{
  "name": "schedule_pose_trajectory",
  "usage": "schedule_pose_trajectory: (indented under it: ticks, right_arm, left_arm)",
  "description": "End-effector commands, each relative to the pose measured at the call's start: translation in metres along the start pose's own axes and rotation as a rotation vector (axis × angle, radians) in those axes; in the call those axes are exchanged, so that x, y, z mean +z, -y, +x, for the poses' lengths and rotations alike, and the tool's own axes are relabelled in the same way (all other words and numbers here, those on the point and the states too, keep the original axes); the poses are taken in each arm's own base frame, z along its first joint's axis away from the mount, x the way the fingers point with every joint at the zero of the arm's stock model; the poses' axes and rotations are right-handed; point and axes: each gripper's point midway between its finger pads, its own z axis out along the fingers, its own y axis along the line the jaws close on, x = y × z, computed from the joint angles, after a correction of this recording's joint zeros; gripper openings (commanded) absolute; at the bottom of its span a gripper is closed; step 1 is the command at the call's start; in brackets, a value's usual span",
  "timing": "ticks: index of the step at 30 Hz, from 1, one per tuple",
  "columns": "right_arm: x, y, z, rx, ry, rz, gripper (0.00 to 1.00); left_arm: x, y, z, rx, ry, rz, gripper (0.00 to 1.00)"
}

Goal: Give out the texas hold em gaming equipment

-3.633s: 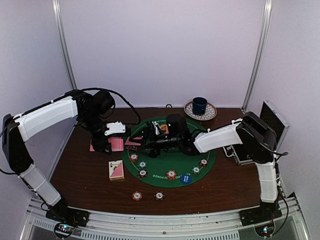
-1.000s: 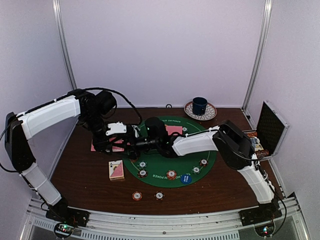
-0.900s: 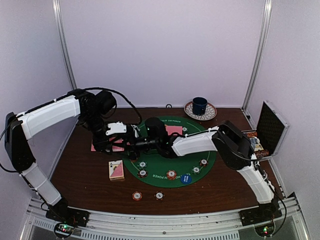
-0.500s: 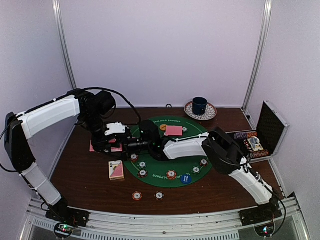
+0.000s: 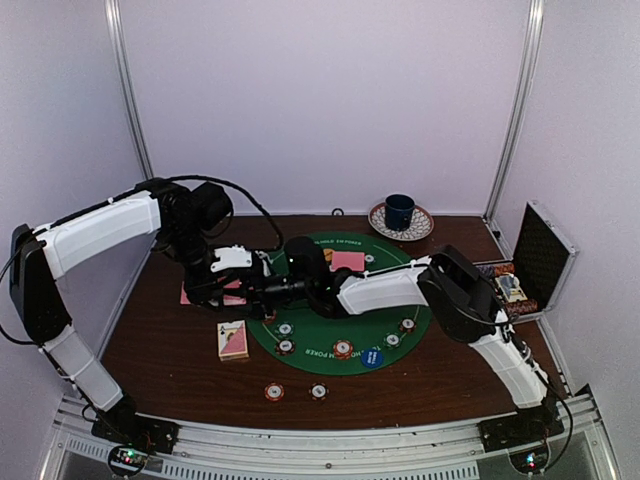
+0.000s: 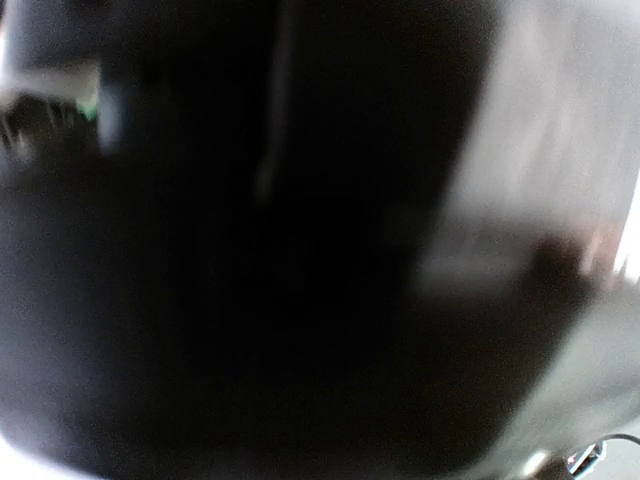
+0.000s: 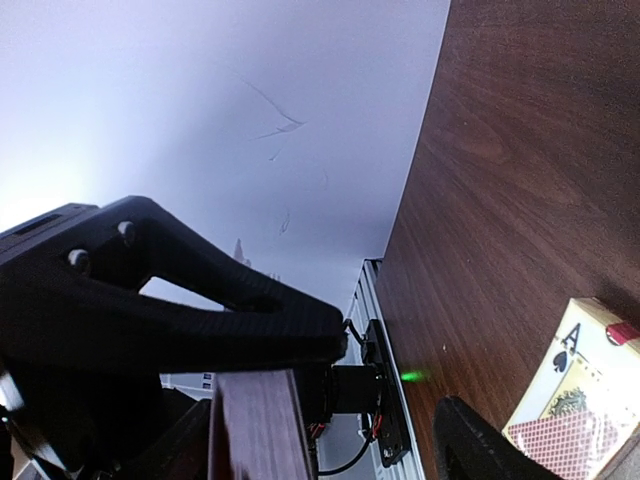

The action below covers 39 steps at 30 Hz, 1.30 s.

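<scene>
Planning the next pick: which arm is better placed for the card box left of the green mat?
Right, probably: the right gripper is open near the card box; the left gripper is only partly open.

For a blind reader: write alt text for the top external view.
The left arm and right arm meet over the left edge of a green poker mat on a table. Chips line its near rim; a blue mug stands behind.

White-shelled arms [image 5: 95,232] — black joints, cables [image 5: 250,200]
</scene>
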Motion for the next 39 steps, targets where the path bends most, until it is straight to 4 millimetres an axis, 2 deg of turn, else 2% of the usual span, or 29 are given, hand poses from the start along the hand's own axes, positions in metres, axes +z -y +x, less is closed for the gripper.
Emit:
schedule_pose_trajectory:
  ticks: [1, 5, 10, 19, 25, 32, 36, 39]
  right_arm:
    - [-0.016, 0.030, 0.001, 0.020, 0.024, 0.109, 0.73]
    - [-0.019, 0.025, 0.004, 0.010, 0.019, 0.097, 0.70]
    - [-0.020, 0.002, 0.004, -0.025, -0.002, 0.060, 0.65]
    - [-0.039, -0.028, 0.002, -0.059, 0.002, 0.026, 0.56]
    - [-0.047, -0.035, 0.003, -0.059, 0.004, 0.010, 0.54]
    - [-0.054, -0.058, 0.003, -0.062, 0.006, -0.045, 0.52]
    - [-0.062, -0.062, 0.001, -0.050, 0.019, -0.069, 0.47]
    - [-0.068, -0.060, 0.003, -0.042, 0.024, -0.067, 0.39]
  left_arm:
    - [-0.009, -0.002, -0.007, -0.001, 0.046, -0.019, 0.00]
    - [-0.009, -0.001, -0.006, -0.001, 0.043, -0.020, 0.00]
    - [-0.007, 0.000, -0.005, -0.004, 0.037, -0.017, 0.00]
    - [-0.006, 0.000, -0.004, -0.002, 0.031, -0.015, 0.00]
    - [-0.006, 0.000, -0.003, 0.000, 0.029, -0.017, 0.00]
    - [-0.004, -0.001, -0.002, 0.000, 0.021, -0.016, 0.00]
    - [-0.003, -0.001, -0.002, 0.001, 0.018, -0.017, 0.00]
    - [-0.003, -0.001, -0.001, 0.001, 0.016, -0.017, 0.00]
